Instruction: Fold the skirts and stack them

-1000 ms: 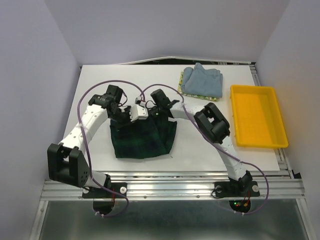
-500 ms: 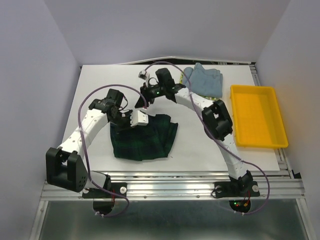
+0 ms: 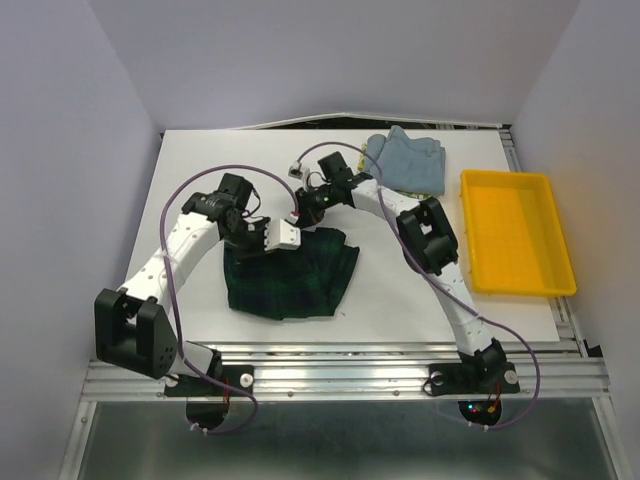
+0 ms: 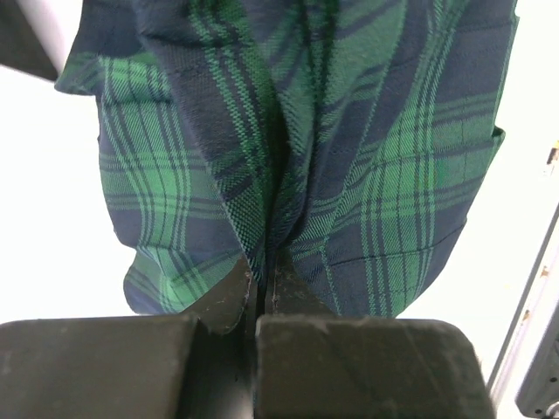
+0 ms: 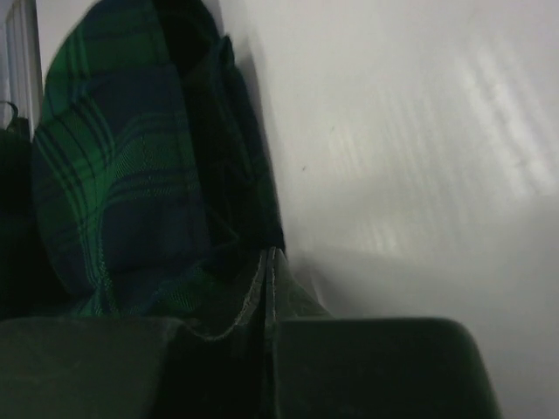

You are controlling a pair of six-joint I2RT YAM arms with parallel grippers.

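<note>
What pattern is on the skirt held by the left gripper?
Dark green and navy plaid; the skirt shows best in the left wrist view.

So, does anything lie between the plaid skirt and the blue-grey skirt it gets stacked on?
No loose object. Only the right arm crosses the stretch of table between the plaid skirt and the blue-grey skirt; the yellow tray sits off to the right.

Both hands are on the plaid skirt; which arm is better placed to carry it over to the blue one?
Right, probably. The right hand and left hand both pinch the plaid skirt, but the blue skirt lies close beside the right arm; the left would reach across.
</note>
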